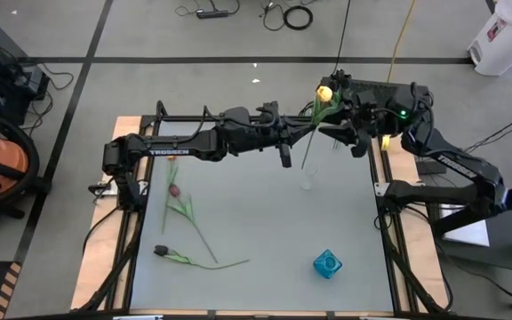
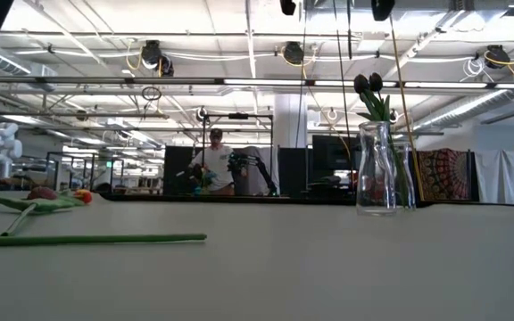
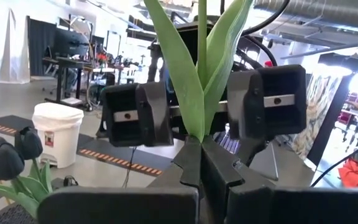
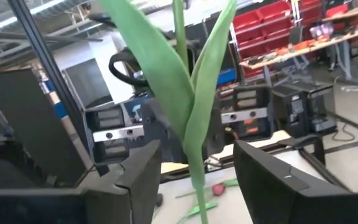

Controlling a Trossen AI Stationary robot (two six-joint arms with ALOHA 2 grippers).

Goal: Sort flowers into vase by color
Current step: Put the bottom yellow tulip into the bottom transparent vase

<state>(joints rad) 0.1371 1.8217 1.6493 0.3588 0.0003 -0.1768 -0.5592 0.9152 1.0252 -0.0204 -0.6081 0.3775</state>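
A yellow tulip [image 1: 324, 92] with a long green stem and leaves is held high over the table's far right part. My left gripper [image 3: 202, 155] reaches in from the left and is shut on its stem. My right gripper [image 4: 197, 177] is open; its fingers stand on either side of the stem without touching it. A clear glass vase [image 2: 377, 169] below holds two dark tulips [image 2: 368, 84]. A pinkish red tulip [image 1: 174, 189] and a dark tulip [image 1: 160, 251] lie flat on the table's left half. A blue vase [image 1: 327, 263] stands near the front. My left gripper pinches the yellow tulip's stem [image 3: 201, 127] between its two fingers, just below where the leaves branch off. The fingers come level from the table's left and lie across the stem. The flower is lifted clear and roughly upright, head up, with its lower stem hanging below the fingers.
The clear vase [image 1: 308, 183] stands just under the held stem. The two arms meet closely over the table's far right part. The table's middle and near left, between the lying tulips and the blue vase, have free room. A person stands far off in the room behind.
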